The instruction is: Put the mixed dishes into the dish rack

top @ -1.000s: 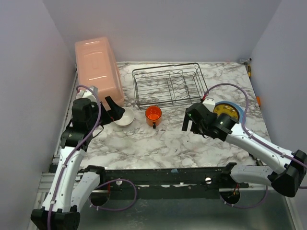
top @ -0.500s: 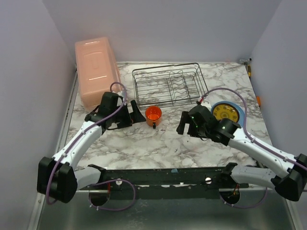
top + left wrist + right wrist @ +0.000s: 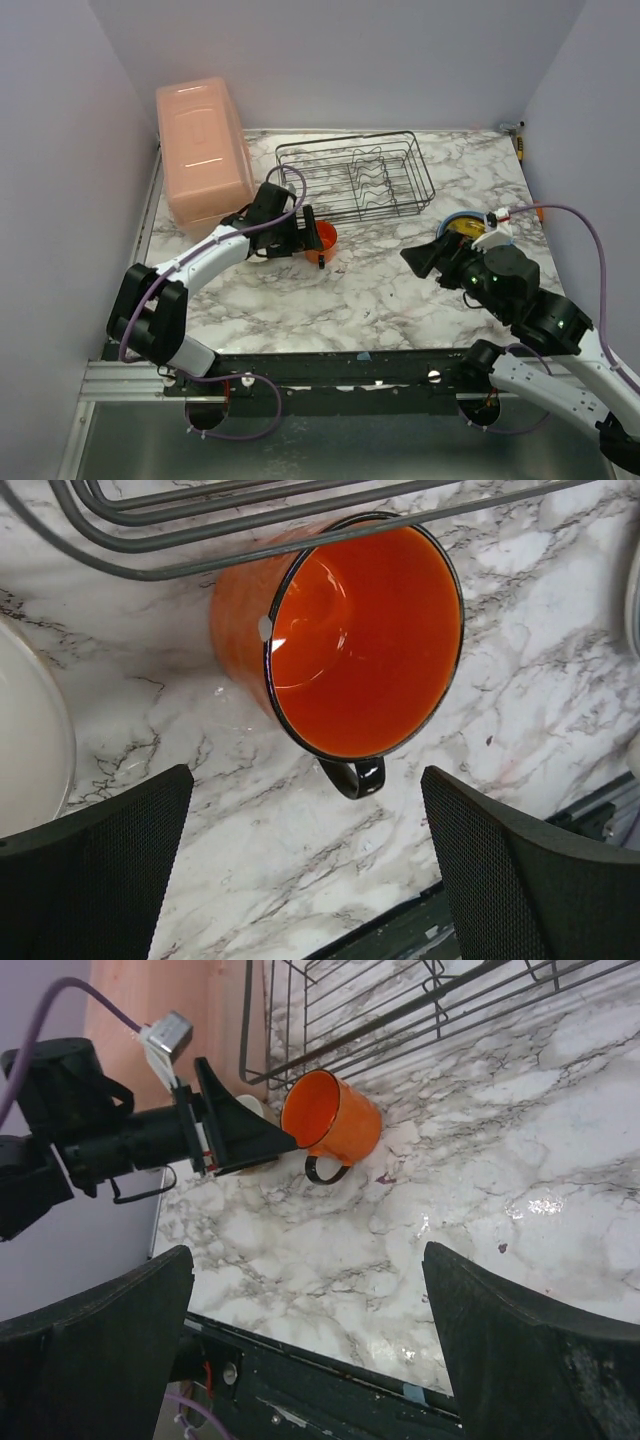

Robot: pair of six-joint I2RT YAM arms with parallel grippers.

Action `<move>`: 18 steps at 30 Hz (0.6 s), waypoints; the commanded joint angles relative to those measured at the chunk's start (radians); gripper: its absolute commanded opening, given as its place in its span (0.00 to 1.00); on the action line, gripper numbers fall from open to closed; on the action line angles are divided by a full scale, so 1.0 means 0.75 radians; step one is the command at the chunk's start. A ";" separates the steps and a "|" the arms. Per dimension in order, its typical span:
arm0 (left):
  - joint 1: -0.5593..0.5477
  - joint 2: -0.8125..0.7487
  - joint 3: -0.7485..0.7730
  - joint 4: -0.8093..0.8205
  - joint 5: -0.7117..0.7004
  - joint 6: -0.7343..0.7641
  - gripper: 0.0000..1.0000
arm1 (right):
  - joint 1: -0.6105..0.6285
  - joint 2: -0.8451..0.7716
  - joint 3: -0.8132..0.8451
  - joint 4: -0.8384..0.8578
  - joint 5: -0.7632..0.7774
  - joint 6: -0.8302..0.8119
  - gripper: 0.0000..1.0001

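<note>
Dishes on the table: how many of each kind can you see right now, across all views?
Mug: 1, orange mug
Bowl: 1, white bowl
Plates: 2, yellow-brown plate on light-blue plate
Total: 4, none in the dish rack

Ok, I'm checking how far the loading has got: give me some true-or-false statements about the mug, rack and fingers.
The orange mug sits on the table, outside the dish rack. True.
The dish rack holds a plate. False: no dish is in it.
The left fingers are shut on the mug. False: they stand wide open.
The mug's handle points toward the table's near edge. True.
The right fingers stand open and empty. True.
</note>
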 commanded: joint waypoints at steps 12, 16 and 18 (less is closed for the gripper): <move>-0.142 0.252 0.198 -0.077 -0.421 0.054 0.80 | -0.006 -0.013 -0.041 -0.099 0.071 0.048 1.00; -0.163 0.279 0.195 -0.082 -0.438 0.060 0.75 | -0.005 0.005 -0.062 -0.075 0.061 0.058 1.00; -0.167 0.294 0.187 -0.080 -0.441 0.062 0.70 | -0.006 0.023 -0.062 -0.069 0.057 0.058 1.00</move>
